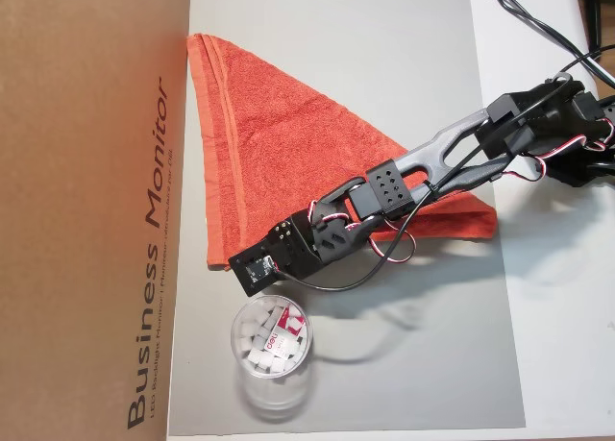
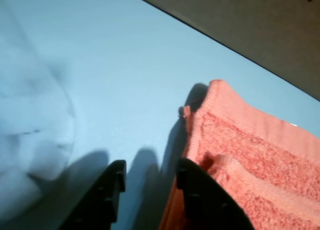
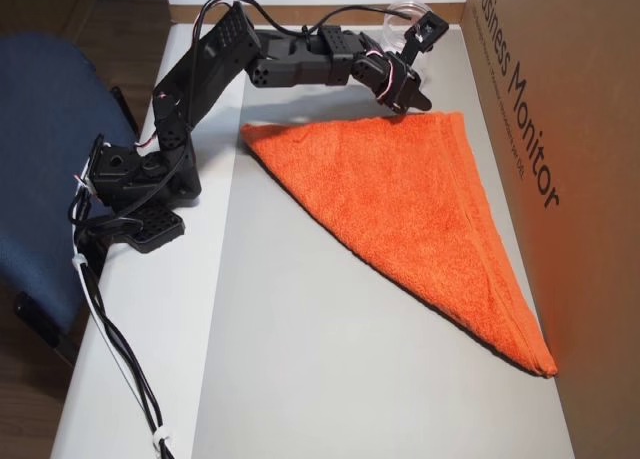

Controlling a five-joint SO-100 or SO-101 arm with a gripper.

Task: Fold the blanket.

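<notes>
I see the blanket [image 1: 279,153] folded into 1 triangle on the grey mat [image 1: 404,66] atop my white counter [image 1: 557,297], beside a cardboard box [image 1: 86,172] reading "Business Monitor". The pincer [image 2: 150,182] hangs parted, empty, at the blanket's corner.

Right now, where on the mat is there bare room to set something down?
The grey mat is bare above the blanket, and again below it to the right of the plastic cup. It is crowded at the blanket's lower corner, where the gripper, cup and cardboard box meet.
</notes>
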